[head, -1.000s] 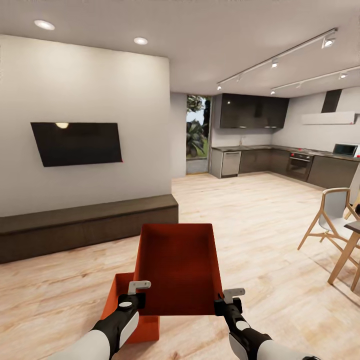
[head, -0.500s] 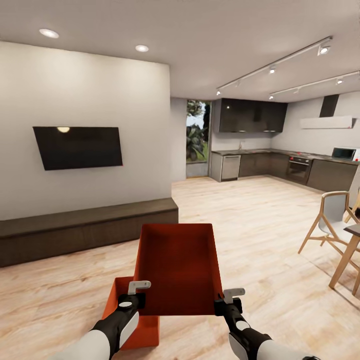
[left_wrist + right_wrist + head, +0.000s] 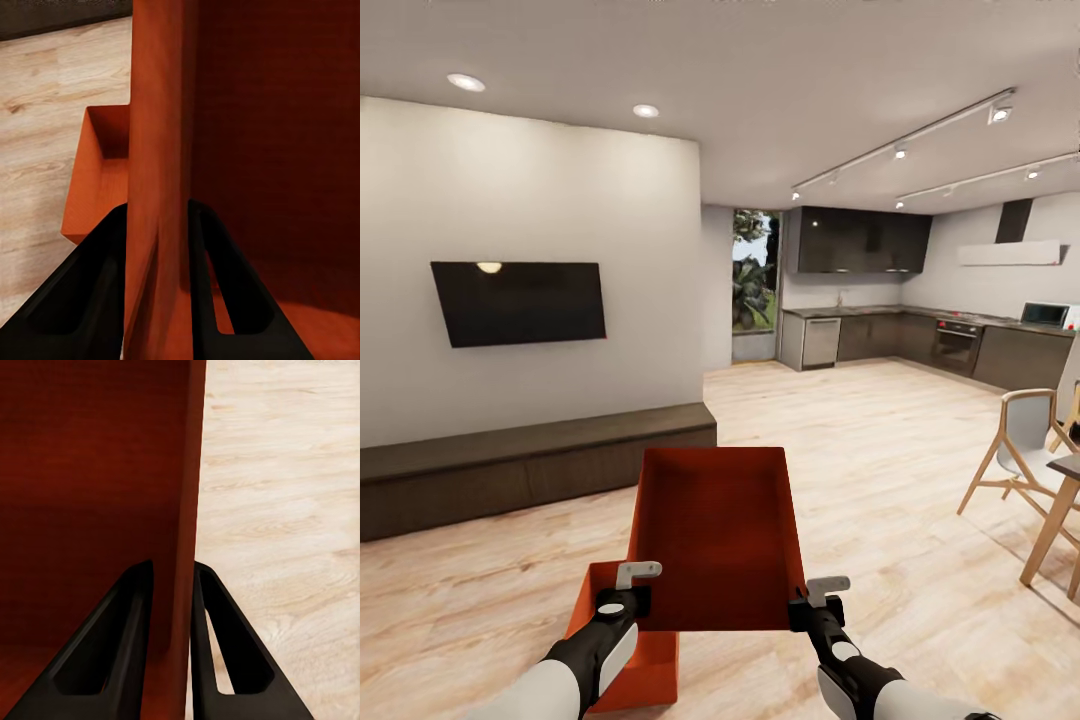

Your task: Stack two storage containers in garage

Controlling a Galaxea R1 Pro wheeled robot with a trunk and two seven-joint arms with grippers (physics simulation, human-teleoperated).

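Both tools clamp one bin point(image 3: 715, 535): left tool point(image 3: 632, 592) on its left wall, right tool point(image 3: 812, 598) on its right wall, long axis pointing away from robot. Second bin point(image 3: 628, 650) sits on wood floor point(image 3: 880, 470) below, nearer left arm. Still living room; garage not reached.

The bin I hold point(image 3: 715, 540) hides part of the second bin point(image 3: 622, 660) on the floor behind it. My forearms run off the picture's lower edge. A table point(image 3: 1065, 462) and chair point(image 3: 1025, 450) are cut at the right edge.
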